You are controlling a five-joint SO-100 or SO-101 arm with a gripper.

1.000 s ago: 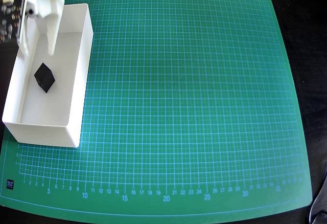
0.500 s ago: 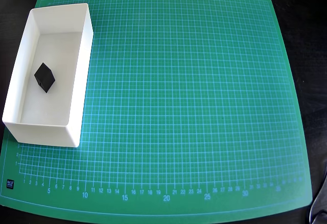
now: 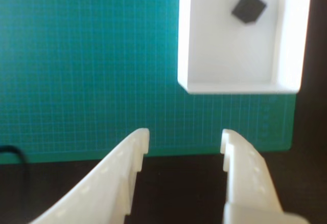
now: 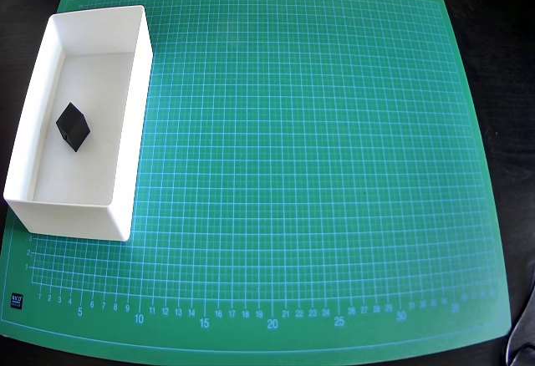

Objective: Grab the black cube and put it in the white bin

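Observation:
The black cube (image 4: 73, 126) lies on the flat bottom of the white bin (image 4: 134, 132) at the mat's left side in the overhead view. In the wrist view the black cube (image 3: 249, 8) rests inside the white bin (image 3: 185, 35) at the upper right. My gripper (image 3: 185, 138) fills the bottom of the wrist view, open, with nothing between its white fingers (image 3: 134, 147). It hangs over the mat's edge and the dark table, well clear of the bin. The overhead view does not show the gripper.
A green gridded cutting mat (image 4: 318, 157) covers most of the dark table (image 4: 501, 65). In the wrist view the green cutting mat (image 3: 87, 60) ends in dark table below, and a black cable (image 3: 10, 153) shows at the far left.
A second ago the arm stood over the bin's far end in the overhead view. It has drawn back out of that view. The cube has stayed put in the bin.

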